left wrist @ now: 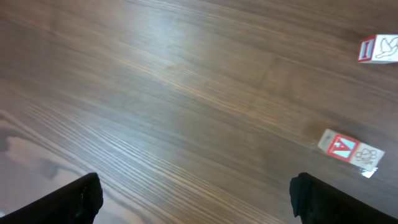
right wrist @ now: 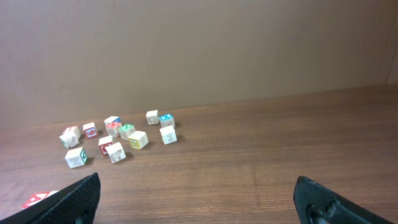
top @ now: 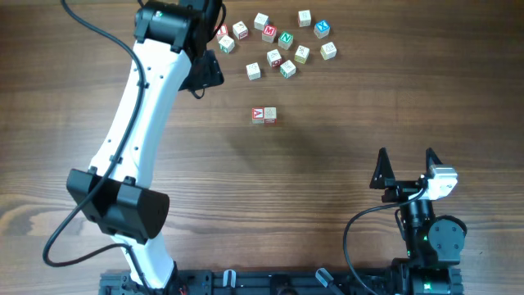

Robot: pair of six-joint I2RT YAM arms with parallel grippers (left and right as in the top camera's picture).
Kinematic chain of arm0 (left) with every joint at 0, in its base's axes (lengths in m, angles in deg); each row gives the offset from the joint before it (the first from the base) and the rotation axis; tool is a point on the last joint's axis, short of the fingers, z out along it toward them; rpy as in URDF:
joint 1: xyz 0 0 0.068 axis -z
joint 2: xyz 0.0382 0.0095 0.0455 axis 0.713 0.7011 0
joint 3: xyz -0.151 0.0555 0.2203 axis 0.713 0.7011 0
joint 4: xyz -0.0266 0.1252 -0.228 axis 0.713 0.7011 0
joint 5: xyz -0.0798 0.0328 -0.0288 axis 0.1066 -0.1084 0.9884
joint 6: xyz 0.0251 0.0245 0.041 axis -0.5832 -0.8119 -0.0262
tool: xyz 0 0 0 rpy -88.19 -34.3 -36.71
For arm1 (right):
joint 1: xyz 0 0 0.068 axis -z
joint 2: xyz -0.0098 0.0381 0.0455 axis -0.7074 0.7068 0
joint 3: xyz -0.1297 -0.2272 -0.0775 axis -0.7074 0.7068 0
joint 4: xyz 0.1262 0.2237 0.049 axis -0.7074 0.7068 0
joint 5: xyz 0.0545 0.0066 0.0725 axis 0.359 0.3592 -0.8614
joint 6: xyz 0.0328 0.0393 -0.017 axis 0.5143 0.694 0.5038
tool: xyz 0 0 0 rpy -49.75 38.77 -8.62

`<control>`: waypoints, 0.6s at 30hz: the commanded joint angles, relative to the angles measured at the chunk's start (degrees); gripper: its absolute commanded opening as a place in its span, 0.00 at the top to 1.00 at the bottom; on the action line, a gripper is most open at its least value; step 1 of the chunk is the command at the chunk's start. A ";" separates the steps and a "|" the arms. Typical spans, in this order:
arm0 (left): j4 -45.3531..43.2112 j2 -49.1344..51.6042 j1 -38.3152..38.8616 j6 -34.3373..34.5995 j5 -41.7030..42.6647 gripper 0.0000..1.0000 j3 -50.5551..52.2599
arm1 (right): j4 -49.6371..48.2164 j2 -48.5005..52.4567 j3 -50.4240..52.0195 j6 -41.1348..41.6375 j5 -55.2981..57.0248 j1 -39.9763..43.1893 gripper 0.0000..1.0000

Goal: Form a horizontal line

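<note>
Left gripper (left wrist: 194,202) hangs over bare wood, its two fingers (left wrist: 78,200) spread wide at the frame's lower corners w/ nothing btwn them. Just ahead and to the right in the left wrist cam lies the horizontal line (left wrist: 352,150): only two cubes so far, a red-A cube (left wrist: 339,146) touching a paler second cube (left wrist: 368,156) that bears a faint drawing. Further off, at the upper right edge, sits a stray cube (left wrist: 379,48) w/ a red side and a bird sketch on top.

Seen from overhead, the white left arm (top: 135,123) stretches from its base at the near-left up to the far side of the wooden table (top: 344,123). Its claw is just left of the loose cluster of letter cubes (top: 278,41), a dozen-odd pieces scattered at odd angles. The two-cube row rests near the table's ctr, well apart from the cluster and on the near side of it, w/ the A at the left end.

Right gripper (top: 405,168) sits at the near-right, jaws parted and empty, well apart from all cubes. In the right wrist cam the cluster shows in the distance, and a corner of the red-A cube peeks in at the lower left edge beside one finger.
</note>
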 commanded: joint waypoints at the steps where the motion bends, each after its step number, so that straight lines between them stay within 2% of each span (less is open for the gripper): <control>1: -0.31 -1.60 -0.59 1.36 -2.01 0.00 -0.85 | -0.17 0.11 0.04 -0.28 -0.24 0.39 0.00; 18: 1.03 -1.84 -0.70 1.33 -2.47 0.00 -0.74 | -0.17 0.11 0.04 -0.26 -0.24 0.39 0.00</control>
